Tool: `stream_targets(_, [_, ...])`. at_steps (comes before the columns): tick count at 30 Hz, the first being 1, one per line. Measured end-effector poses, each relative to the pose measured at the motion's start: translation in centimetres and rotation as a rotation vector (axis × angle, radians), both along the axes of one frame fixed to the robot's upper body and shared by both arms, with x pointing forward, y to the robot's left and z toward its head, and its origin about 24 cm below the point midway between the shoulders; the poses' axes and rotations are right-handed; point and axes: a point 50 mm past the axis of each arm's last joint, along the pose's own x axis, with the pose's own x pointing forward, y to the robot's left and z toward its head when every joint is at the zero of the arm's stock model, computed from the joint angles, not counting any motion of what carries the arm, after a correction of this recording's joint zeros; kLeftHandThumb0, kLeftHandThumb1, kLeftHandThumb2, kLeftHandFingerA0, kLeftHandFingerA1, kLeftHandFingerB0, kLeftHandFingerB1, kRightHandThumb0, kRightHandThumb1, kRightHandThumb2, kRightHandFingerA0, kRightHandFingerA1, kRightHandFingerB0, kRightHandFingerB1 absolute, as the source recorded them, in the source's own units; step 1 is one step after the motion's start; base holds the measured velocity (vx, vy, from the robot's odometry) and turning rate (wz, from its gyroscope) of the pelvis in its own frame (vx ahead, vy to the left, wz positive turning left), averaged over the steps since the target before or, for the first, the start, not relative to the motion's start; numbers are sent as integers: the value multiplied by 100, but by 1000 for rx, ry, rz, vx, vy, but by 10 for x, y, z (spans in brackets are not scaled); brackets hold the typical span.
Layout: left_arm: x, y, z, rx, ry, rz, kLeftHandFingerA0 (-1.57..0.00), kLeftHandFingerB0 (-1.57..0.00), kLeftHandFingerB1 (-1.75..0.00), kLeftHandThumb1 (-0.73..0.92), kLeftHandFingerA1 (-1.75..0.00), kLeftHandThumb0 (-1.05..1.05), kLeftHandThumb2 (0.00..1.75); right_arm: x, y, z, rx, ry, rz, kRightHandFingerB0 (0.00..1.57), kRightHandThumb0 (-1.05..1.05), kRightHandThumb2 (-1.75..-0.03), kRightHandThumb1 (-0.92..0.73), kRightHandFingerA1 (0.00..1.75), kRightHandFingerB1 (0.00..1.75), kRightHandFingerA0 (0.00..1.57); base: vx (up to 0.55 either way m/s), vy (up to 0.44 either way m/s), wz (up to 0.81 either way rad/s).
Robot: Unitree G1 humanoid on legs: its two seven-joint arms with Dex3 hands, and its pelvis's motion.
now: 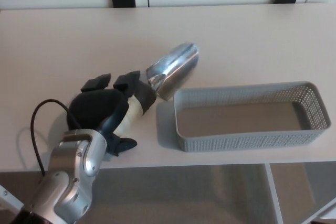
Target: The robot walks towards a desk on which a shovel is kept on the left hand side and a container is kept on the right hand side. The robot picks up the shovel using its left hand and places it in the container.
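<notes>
Left hand [102, 113] closed around the taped handle of the shovel [170, 72], blade angled up toward the far-left corner of the empty container [247, 139] on the bench [252, 40], seemingly positioned for transfer; right hand unseen

Shovel [170, 70]: small scoop, shiny metal bowl, handle wrapped in tan tape with a dark band at the neck. Lies on the desk [63, 40] left of centre, bowl pointing up and to the right, handle running down-left. Lower handle hidden from view. Bowl just beside the container's far-left corner; contact unclear.

Container [247, 116]: grey perforated plastic basket, long, shallow, rectangular. Sits flat on the desk's right side near the front edge, long axis across the view. Nothing inside.
</notes>
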Motion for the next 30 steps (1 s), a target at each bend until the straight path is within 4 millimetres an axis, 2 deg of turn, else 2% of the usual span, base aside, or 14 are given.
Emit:
stream_targets(1, [1, 2, 0, 20, -13, 17, -1, -2, -24, 46, -24, -42, 54, 0, 0, 0, -8, 2, 7, 71, -35, -53, -43, 48, 47, 84, 0, 0, 0])
stream_targets(2, [1, 3, 0, 35, -22, 29, 0, 0, -24, 34, -23, -43, 71, 0, -1, 1, -14, 5, 13, 71, -34, -53, -43, 49, 48, 85, 0, 0, 0])
stream_targets(3, [1, 5, 0, 47, -34, 40, 0, 0, -24, 34, -23, -43, 71, 0, -1, 1, -20, 9, 19, 71, -35, -53, -43, 49, 48, 87, 0, 0, 0])
stream_targets(4, [1, 6, 1, 56, -43, 48, -1, -2, -24, 46, -25, -43, 54, 0, -1, 0, -24, 11, 23, 71, -34, -53, -43, 49, 48, 86, 0, 0, 0])
stream_targets(6, [1, 7, 1, 72, -59, 61, 0, -1, -25, 33, -24, -42, 71, 0, -1, 0, -28, 14, 27, 69, -37, -53, -43, 49, 47, 89, 0, 0, 0])
stream_targets(7, [1, 8, 1, 80, -67, 68, -2, -3, -24, 46, -24, -41, 54, 0, -1, 0, -29, 16, 29, 60, -42, -74, -35, 66, 58, 87, 0, 0, 0])
stream_targets(9, [1, 9, 0, 90, -77, 76, 0, 0, -25, 33, -24, -41, 71, -1, -1, 0, -33, 21, 36, 63, -44, -73, -36, 65, 58, 90, 0, 0, 0])
stream_targets(10, [1, 9, 0, 94, -80, 78, 0, 0, -25, 33, -25, -42, 71, -1, -1, 0, -35, 23, 40, 71, -37, -53, -43, 49, 47, 91, 0, 0, 0])
stream_targets(22, [6, 8, -3, 58, -73, 94, -1, 0, -26, 32, -37, -36, 71, 7, 0, 1, -70, 29, 78, 73, -41, -53, -43, 50, 47, 95, 0, 0, 0])
stream_targets(23, [7, 9, -2, 41, -64, 89, -14, -1, -24, 49, -29, -36, 55, 8, 0, 1, -72, 29, 79, 74, -41, -53, -43, 50, 48, 94, 0, 0, 0])
stream_targets(26, [10, 10, -2, 0, -33, 69, -12, -5, -22, 40, -37, -47, 67, 9, 0, 1, -73, 26, 81, 75, -42, -54, -43, 50, 47, 95, 0, 0, 0])
stream_targets(27, [12, 10, -2, -11, -15, 65, 0, 0, -48, 37, -46, -27, 89, 10, 0, 2, -73, 24, 82, 75, -42, -54, -44, 50, 47, 97, 0, 0, 0])
stream_targets(29, [16, 11, -3, -30, 21, 57, 0, 0, -48, 37, -45, -27, 89, 11, 0, 2, -73, 20, 83, 75, -42, -54, -44, 50, 47, 97, 0, 0, 0])
stream_targets(30, [17, 11, -3, -35, 32, 54, -32, -5, -26, 44, -43, -51, 68, 12, 0, 2, -73, 19, 84, 73, -42, -54, -44, 50, 47, 99, 0, 0, 0])
